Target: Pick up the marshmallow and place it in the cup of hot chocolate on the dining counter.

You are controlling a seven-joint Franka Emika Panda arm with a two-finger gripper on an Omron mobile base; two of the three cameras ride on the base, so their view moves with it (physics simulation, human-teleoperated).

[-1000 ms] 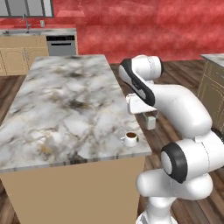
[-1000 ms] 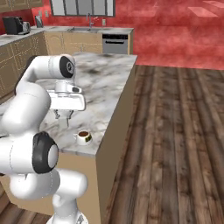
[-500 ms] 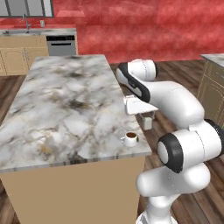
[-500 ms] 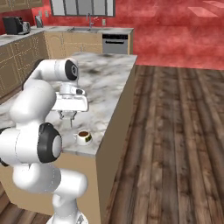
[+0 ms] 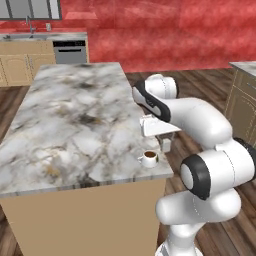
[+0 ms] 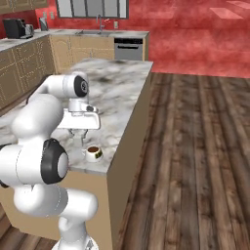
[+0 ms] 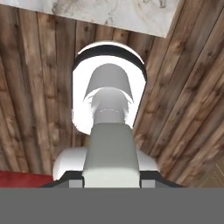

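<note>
Counter (image 5: 75,125): marble top, tan sides.
Cup (image 5: 149,158): on the counter's near corner, by the edge, dark liquid inside.
Gripper (image 5: 166,145): just beyond the counter edge, beside the cup, fingers apart; marshmallow held between them.

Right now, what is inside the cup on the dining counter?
The cup of hot chocolate holds dark brown liquid; no marshmallow shows on its surface. Anything below the surface is hidden. It stands near the dining counter corner, beside the gripper.

No readable text, label, brand or number appears on anything.
</note>
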